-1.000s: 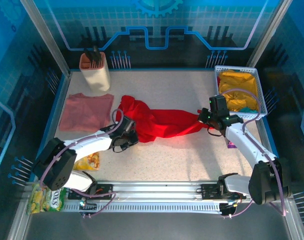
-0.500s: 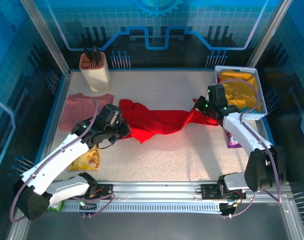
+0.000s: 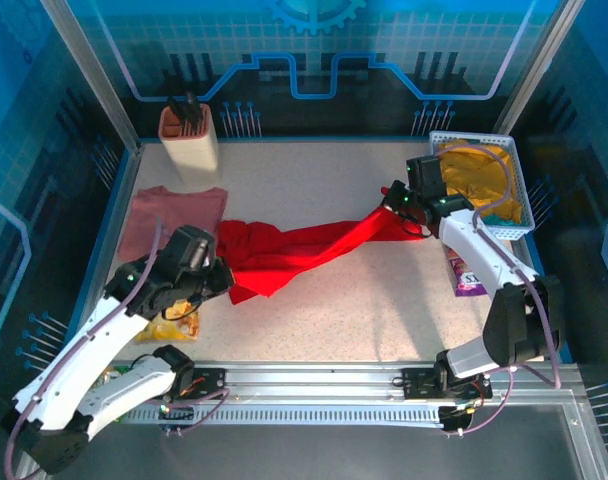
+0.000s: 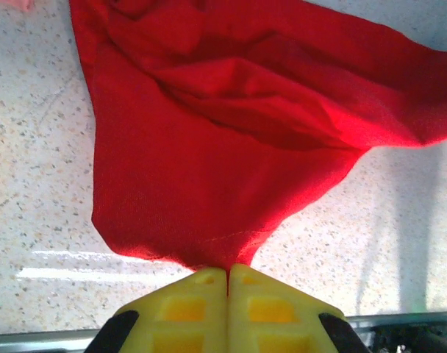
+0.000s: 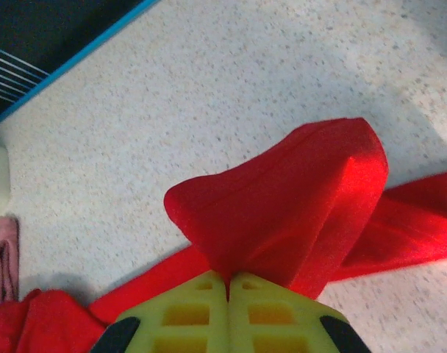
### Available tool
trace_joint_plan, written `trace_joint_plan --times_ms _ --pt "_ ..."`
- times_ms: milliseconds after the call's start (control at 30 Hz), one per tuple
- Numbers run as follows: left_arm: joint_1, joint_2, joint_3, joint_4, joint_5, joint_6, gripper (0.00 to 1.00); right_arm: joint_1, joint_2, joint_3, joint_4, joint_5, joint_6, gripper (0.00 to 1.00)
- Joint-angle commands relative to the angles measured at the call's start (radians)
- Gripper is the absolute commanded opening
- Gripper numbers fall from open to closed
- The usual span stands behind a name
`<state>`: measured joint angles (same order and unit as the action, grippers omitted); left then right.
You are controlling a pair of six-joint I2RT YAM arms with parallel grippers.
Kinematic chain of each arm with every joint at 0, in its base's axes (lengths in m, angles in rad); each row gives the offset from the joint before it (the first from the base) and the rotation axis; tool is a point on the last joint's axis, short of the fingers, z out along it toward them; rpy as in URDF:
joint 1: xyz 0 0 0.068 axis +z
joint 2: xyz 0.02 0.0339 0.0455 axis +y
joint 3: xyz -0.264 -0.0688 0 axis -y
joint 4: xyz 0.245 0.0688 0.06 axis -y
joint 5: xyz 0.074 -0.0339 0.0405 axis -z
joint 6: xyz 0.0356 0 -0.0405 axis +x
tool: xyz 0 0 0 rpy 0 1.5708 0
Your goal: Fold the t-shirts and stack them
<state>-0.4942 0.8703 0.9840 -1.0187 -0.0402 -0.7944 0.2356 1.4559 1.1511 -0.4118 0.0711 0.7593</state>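
Top view: red t-shirt is lying stretched diagonally across the bench, long axis running from left hand, near-left, to right hand, far-right. Pink t-shirt is lying just beyond the left end.

L wrist: left hand is pinching fully shut on a hem.

R wrist: right hand is clamping a raised fold.

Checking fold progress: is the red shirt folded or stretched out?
Stretched out, not folded: the left claw and right claw pinch opposite ends of the shirt.

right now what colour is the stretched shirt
Bright red; the shirt shows best in the left wrist view.
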Motion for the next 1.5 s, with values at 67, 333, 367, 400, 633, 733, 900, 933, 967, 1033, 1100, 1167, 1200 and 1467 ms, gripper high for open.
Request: trace_joint_plan --times_ms 67,333,367,400,633,733,900,933,967,1033,1100,1167,1200,1467 --pt "0.147 0.089 0.081 0.076 0.164 0.186 0.0 0.041 -0.032 0.06 -0.327 -0.007 -0.012 0.03" --pt "0.249 0.209 0.083 0.147 0.19 0.295 0.0 0.132 -0.08 0.017 -0.516 -0.002 0.013 0.11" --pt "0.26 0.219 0.079 0.161 0.192 0.3 0.0 0.131 -0.065 0.031 -0.514 0.007 0.009 0.12" --pt "0.27 0.229 0.076 0.173 0.193 0.306 0.0 0.126 -0.036 0.055 -0.508 0.008 0.003 0.12" --pt "0.291 0.267 0.069 0.236 0.159 0.31 0.0 0.095 0.405 0.452 -0.529 -0.075 -0.09 0.23" --pt "0.294 0.251 0.032 0.272 0.15 0.289 0.0 0.086 0.56 0.617 -0.551 -0.121 -0.128 0.61" --pt "0.301 0.246 0.007 0.278 0.142 0.282 0.0 0.041 0.52 0.593 -0.476 -0.145 -0.136 0.91" --pt "0.301 0.248 0.009 0.276 0.14 0.285 0.0 0.029 0.492 0.56 -0.466 -0.133 -0.137 0.89" --pt "0.301 0.25 0.014 0.271 0.142 0.288 0.0 0.013 0.455 0.509 -0.442 -0.127 -0.141 0.86" --pt "0.302 0.256 0.031 0.255 0.149 0.302 0.0 -0.022 0.387 0.397 -0.385 -0.132 -0.144 0.77" --pt "0.303 0.254 0.037 0.248 0.154 0.317 0.0 -0.063 0.339 0.292 -0.343 -0.151 -0.135 0.7" --pt "0.303 0.254 0.036 0.247 0.154 0.325 0.0 -0.094 0.31 0.212 -0.305 -0.177 -0.123 0.65" --pt "0.304 0.255 0.034 0.248 0.156 0.326 0.0 -0.104 0.294 0.172 -0.274 -0.188 -0.113 0.63" --pt "0.304 0.27 0.027 0.263 0.197 0.32 0.0 -0.13 0.328 0.058 -0.122 -0.278 -0.031 0.51"
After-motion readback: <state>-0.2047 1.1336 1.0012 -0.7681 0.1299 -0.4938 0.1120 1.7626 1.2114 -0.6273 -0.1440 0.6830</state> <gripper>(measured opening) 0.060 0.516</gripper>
